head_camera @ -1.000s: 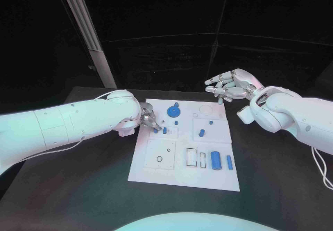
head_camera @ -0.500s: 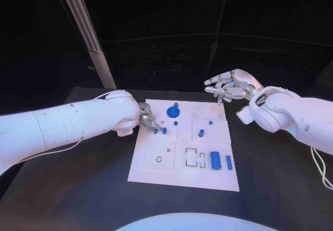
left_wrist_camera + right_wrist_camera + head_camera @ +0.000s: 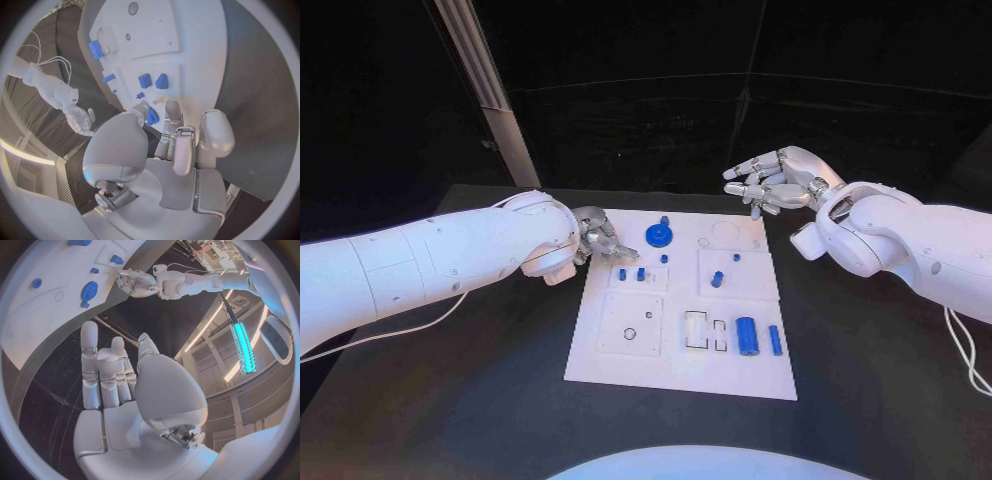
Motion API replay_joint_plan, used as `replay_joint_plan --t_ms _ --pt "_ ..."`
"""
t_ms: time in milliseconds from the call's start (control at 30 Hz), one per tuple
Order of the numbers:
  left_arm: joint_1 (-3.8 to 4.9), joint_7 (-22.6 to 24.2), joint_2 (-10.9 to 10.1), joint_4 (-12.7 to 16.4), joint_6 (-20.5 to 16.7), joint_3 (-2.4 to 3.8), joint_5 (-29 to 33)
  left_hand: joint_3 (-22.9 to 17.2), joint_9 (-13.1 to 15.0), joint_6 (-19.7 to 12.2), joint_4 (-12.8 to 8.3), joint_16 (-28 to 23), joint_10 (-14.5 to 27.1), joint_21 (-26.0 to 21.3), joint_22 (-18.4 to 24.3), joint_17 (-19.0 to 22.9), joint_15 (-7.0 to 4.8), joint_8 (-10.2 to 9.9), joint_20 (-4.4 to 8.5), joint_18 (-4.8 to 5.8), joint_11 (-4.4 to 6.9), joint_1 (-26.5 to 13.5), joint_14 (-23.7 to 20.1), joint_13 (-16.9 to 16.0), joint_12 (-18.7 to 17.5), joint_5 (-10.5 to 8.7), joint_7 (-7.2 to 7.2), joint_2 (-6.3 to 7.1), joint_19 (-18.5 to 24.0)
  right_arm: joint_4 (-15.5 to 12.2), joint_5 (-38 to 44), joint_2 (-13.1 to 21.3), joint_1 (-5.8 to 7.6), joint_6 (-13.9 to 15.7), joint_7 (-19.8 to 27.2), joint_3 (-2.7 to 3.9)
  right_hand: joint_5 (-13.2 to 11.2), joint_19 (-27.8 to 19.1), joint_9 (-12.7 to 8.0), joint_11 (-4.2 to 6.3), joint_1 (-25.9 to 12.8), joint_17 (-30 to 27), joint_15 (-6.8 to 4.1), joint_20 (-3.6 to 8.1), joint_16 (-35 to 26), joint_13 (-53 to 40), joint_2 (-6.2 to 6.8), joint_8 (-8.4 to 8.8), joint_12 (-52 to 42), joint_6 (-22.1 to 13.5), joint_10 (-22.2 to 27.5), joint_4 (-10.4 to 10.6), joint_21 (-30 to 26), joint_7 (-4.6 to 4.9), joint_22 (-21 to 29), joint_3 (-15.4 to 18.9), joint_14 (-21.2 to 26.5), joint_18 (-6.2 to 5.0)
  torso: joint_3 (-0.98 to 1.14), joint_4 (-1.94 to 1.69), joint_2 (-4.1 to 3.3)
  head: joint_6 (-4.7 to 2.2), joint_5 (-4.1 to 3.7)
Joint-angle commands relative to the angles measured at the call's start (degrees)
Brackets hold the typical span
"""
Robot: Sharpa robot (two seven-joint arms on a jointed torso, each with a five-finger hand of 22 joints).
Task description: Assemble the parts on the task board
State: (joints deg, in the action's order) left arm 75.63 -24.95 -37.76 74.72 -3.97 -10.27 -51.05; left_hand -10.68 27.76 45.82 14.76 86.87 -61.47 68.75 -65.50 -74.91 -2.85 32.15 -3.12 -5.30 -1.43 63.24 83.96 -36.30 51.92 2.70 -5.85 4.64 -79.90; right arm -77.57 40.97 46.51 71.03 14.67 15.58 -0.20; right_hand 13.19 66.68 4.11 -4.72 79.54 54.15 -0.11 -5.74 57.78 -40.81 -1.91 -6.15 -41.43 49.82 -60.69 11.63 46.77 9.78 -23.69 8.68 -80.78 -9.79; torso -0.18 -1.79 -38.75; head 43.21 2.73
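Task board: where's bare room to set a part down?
The near strip of the board below the blue cylinder is bare, as is the far right corner by the right hand. It is crowded around the gear beside the left hand.

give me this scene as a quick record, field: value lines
surface: black table
task board: white plate mid-table
parts: blue gear-like disc at far end; blue cylinder near end; small blue pieces between
left robot hand: at the board's far left edge, holding nothing
right robot hand: raised beyond the far right corner, fingers curled, holding nothing
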Motion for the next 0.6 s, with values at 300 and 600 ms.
replay_joint_plan --t_ms 300,600 --pt "0.12 23.86 0.67 -0.60 -7.94 -0.01 10.85 -3.34 -5.31 -2.95 -5.01 -27.25 11.17 -29.96 27.55 21.12 3.24 -2.83 -3.05 -5.06 -3.18 12.53 -12.69 9.29 -10.92 0.29 -2.94 -0.34 14.98 0.19 -0.27 -0.11 0.10 -0.29 0.26 0.03 0.14 0.23 0.05 0.09 0.08 -0.05 0.03 -0.07 -0.12 0.06 -0.50 -0.37 -0.34 -0.40 0.39 0.07 -0.21 -0.01 0.06 0.41 0.00 -0.77 0.01 0.09 -0.11 -0.37 -0.50" --pt "-0.05 29.33 3.95 -1.78 -9.54 -0.56 -6.68 -11.06 -12.78 0.04 -11.82 -35.20 12.61 -33.09 30.02 31.22 3.63 -10.06 -3.19 -5.15 -4.29 20.46 -17.20 19.86 -21.17 0.28 -3.46 2.95 14.51 0.47 -0.29 -0.56 0.10 -0.35 0.35 0.03 0.12 0.21 0.04 0.07 0.07 0.01 0.05 -0.08 -0.14 0.11 -0.54 -0.36 -0.34 -0.48 0.49 0.11 -0.29 0.01 0.10 0.50 0.03 -0.76 -0.01 0.19 -0.12 -0.73 -0.77"
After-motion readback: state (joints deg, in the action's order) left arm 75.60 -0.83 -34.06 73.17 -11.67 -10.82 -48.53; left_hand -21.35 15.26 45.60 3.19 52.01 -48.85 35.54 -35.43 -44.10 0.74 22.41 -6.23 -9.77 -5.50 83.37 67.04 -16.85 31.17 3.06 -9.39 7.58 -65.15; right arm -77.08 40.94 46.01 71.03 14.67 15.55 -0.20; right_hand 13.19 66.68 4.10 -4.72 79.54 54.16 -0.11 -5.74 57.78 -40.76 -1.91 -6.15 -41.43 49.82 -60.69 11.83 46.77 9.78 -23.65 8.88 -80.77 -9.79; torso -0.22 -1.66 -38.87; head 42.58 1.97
